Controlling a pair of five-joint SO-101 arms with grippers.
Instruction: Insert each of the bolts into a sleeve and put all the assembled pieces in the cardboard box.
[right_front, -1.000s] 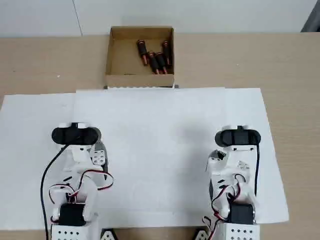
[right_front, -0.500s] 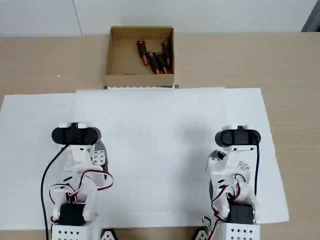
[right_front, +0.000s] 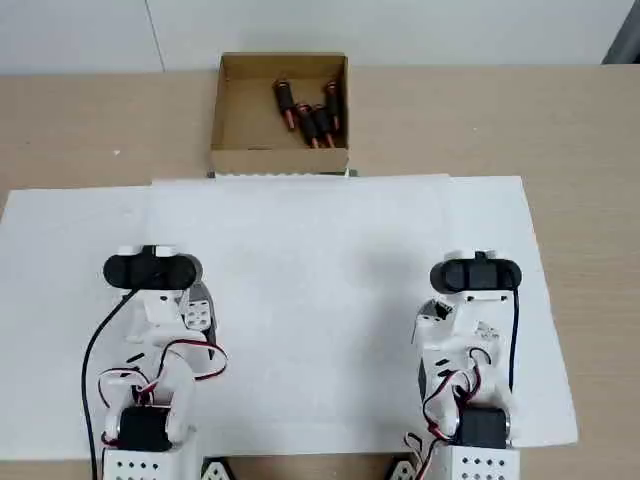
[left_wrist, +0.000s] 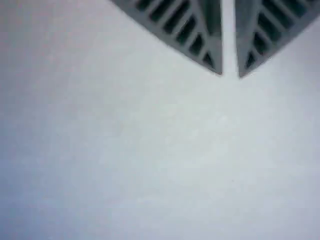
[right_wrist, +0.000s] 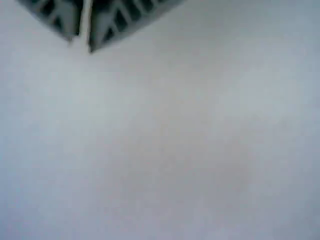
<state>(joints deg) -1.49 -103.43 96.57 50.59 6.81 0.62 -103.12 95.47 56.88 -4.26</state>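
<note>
The open brown cardboard box (right_front: 232, 112) stands on the pale wooden table (right_front: 90, 120), just beyond the far edge of the white paper sheet (right_front: 320, 270). The assembled pieces (right_front: 308, 110), short copper-coloured bolts each seated in a dark cylindrical sleeve, lie in a loose cluster on the box floor toward one side wall. Some touch one another, and the exact count is hard to tell. With the pieces in the box, the task appears to be at or near its end. One white plastic arm (right_front: 152, 330) and a second arm (right_front: 468, 345), both with exposed wiring, sit folded at the near edge of the sheet, well apart from the box. The left gripper (left_wrist: 229, 70) has its grey ribbed fingers (left_wrist: 185, 25) brought together to a thin slit and holds nothing. The right gripper (right_wrist: 82, 44) is in the same condition above bare paper. Handling: each piece is probably rigid, light and smooth-surfaced, and its round section makes it likely to roll or slip. Take hold across the sleeve at mid-length, jaws square to the axis, so the bolt is not drawn out. The box is thin matte card and would likely slide if nudged.
</note>
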